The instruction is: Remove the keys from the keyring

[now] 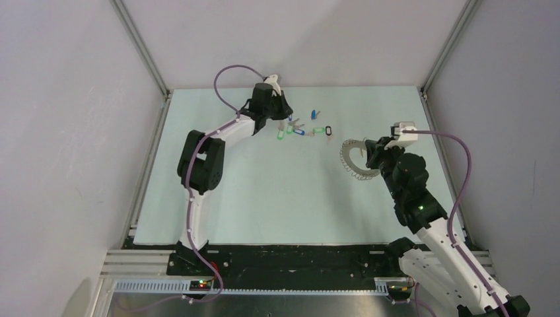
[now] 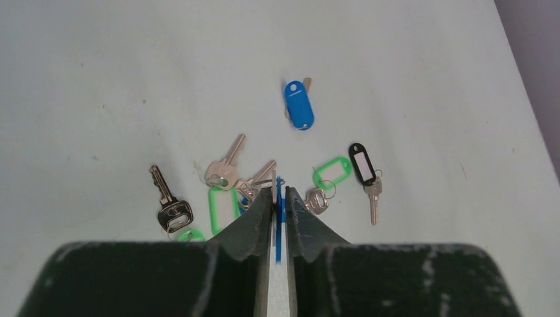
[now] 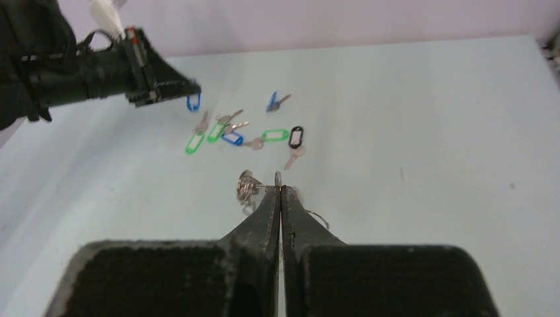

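Observation:
My left gripper (image 1: 282,113) hangs over a scatter of loose keys (image 1: 300,129) at the far middle of the table. In the left wrist view my left gripper (image 2: 279,198) is shut on a blue tag (image 2: 279,218) seen edge-on, above the keys (image 2: 224,168). The right wrist view shows that tag (image 3: 193,101) at its tip. My right gripper (image 1: 367,153) is shut on the keyring (image 1: 349,165), a silver hoop fringed with small loops, at the right. In the right wrist view my right gripper (image 3: 281,188) pinches its thin wire (image 3: 277,177).
Loose on the table are a blue-tagged key (image 2: 299,105), a black-tagged key (image 2: 362,165), green tags (image 2: 332,172) and a dark-headed key (image 2: 170,206). Frame posts and grey walls close the table (image 1: 264,198) on the left, back and right.

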`<state>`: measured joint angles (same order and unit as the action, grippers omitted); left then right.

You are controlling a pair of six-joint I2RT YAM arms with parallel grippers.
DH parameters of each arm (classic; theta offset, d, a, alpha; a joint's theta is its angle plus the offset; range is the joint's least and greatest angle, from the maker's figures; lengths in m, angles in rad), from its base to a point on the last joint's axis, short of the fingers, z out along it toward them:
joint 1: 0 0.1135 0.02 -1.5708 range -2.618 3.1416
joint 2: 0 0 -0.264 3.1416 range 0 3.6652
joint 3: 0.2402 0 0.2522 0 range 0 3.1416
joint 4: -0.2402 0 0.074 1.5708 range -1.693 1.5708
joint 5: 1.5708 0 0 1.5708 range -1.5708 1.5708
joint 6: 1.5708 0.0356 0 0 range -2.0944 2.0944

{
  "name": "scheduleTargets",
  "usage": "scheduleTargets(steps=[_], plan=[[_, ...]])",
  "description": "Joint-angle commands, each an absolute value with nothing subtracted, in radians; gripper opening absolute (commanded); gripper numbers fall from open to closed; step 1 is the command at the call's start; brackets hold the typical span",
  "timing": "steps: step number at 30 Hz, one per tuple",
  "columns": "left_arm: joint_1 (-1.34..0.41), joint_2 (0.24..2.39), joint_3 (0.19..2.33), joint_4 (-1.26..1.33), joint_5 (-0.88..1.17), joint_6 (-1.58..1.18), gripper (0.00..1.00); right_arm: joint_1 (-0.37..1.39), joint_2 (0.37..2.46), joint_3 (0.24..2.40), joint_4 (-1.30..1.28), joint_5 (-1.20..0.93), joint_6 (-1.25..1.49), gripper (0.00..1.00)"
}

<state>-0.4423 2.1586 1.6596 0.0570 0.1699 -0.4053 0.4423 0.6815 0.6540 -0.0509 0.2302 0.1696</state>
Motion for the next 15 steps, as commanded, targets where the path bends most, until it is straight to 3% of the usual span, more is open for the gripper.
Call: scheduleTargets(steps=[1, 7, 8, 10, 15], plan=[[-0.421, 2.193, 1.731, 0.084, 0.245, -0.545, 0.17, 0.379, 0.688, 0.737, -0.051, 0.241, 0.146, 0.0], [-0.421, 2.187, 1.712, 0.084, 0.278, -0.547, 0.51, 0.237, 0.742, 0.754, -0.052, 0.147, 0.206, 0.0], [-0.42, 2.18, 1.705, 0.086, 0.28, -0.543, 0.77, 0.201, 0.751, 0.754, -0.045, 0.105, 0.219, 0.0], [-0.42, 2.153, 1.685, 0.086, 0.275, -0.533, 0.97, 0.161, 0.778, 0.754, -0.03, 0.073, 0.253, 0.0], [-0.426, 2.066, 1.661, 0.082, 0.261, -0.531, 1.0, 0.14, 0.839, 0.754, -0.013, 0.061, 0.281, 0.0]])
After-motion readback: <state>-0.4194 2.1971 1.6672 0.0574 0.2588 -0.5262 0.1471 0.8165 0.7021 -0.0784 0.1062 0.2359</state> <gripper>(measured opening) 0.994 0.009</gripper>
